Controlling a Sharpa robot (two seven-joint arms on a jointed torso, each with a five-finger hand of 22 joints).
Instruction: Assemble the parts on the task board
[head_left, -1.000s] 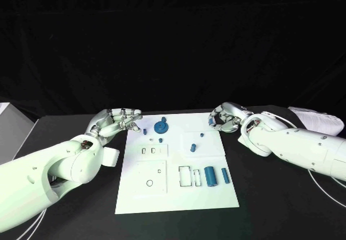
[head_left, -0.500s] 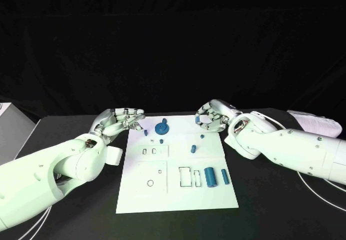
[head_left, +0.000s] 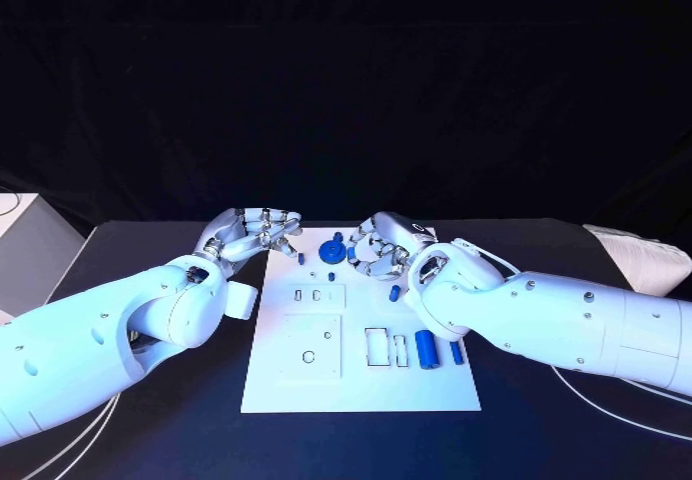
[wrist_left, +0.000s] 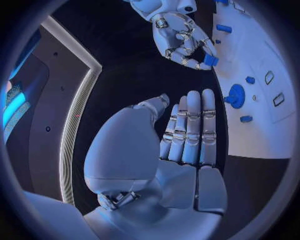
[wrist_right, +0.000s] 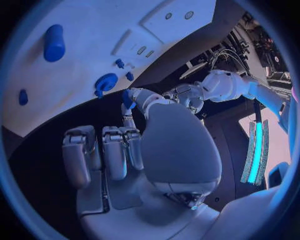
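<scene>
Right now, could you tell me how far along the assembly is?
Early. Possibly done: the blue wheel stands at the task board's far end. In hand: the right hand pinches a small blue part; the left hand holds nothing. Left: two blue cylinders lie loose.

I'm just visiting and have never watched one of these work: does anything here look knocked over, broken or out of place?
Nothing stands out. The task board lies flat on the table, and the blue parts lie or stand on it in order. The right hand pinches a small blue part, seemingly on purpose. The left hand holds nothing.
</scene>
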